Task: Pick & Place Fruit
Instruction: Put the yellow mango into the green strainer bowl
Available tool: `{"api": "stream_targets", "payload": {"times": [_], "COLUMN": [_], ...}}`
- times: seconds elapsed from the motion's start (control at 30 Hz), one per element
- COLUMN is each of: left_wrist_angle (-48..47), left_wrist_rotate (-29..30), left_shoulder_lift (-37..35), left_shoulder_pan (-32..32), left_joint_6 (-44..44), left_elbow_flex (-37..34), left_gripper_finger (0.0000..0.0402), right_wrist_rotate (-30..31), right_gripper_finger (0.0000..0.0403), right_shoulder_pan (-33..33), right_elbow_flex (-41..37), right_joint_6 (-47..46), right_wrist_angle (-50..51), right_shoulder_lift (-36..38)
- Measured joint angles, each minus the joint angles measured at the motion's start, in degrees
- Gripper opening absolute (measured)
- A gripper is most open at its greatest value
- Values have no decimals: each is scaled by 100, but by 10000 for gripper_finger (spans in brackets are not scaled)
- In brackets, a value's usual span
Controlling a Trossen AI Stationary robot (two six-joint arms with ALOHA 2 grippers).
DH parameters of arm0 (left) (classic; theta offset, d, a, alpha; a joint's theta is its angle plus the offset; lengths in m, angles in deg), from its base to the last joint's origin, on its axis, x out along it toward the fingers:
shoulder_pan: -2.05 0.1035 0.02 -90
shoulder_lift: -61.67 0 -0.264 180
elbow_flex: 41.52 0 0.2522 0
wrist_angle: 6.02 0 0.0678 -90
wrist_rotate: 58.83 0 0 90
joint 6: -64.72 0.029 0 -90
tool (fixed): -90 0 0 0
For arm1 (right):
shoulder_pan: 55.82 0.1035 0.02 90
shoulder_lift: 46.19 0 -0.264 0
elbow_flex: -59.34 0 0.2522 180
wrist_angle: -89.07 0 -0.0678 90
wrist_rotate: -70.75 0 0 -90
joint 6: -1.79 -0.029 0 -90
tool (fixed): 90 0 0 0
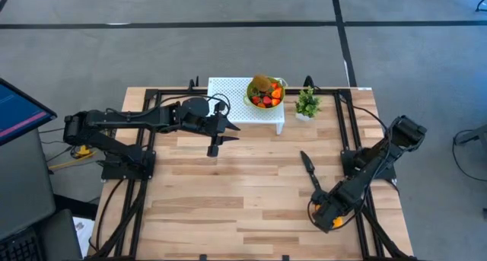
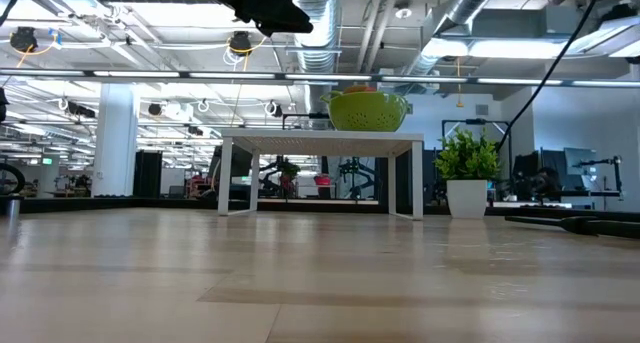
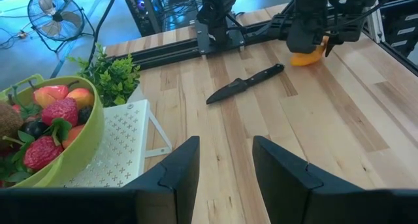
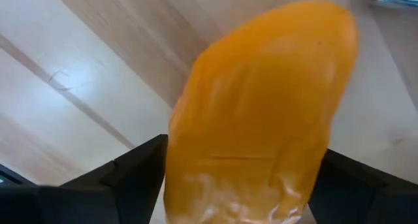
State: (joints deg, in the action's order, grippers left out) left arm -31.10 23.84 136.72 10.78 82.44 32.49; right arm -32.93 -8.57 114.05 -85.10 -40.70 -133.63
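Your right gripper (image 4: 238, 185) sits low at the table's near right corner, jaws wide around the mango (image 4: 261, 113), 1 finger on each side; whether they press it, you cannot tell. Close off-centre and that smooth, rounded fruit could squirt out sideways. Your left gripper (image 3: 225, 172) hangs empty and part open beside the bowl (image 1: 264, 101) on the far white stand (image 1: 228, 101). Only the right wrist view shows the mango between the fingers; the low view misses it entirely.
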Motion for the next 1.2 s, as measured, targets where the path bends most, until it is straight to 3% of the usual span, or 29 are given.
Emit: {"api": "stream_targets", "payload": {"times": [0.47,0.6,0.7,0.83,1.0,1.2], "left_wrist_angle": [-2,0,2,24,41,77], "left_wrist_rotate": [0,0,0,0,0,0], "left_shoulder_lift": [0,0,0,0,0,0], "left_shoulder_pan": [1,2,2,1,0,0], "left_joint_6": [0,-2,0,0,0,0], "left_elbow_flex": [0,0,0,0,0,0], "left_gripper_finger": [135,135,135,135,135,135], "right_wrist_rotate": [24,197,647,1513,2563,2714], "right_gripper_finger": [234,233,239,237,234,234], "right_shoulder_pan": [-11,-11,-21,-221,-825,-1856], "right_elbow_flex": [0,0,0,0,2,2], "right_joint_6": [4,36,201,778,2175,3920], "right_wrist_angle": [-421,-808,-1366,-2277,-3351,-4450], "right_shoulder_lift": [0,0,0,0,0,2]}}
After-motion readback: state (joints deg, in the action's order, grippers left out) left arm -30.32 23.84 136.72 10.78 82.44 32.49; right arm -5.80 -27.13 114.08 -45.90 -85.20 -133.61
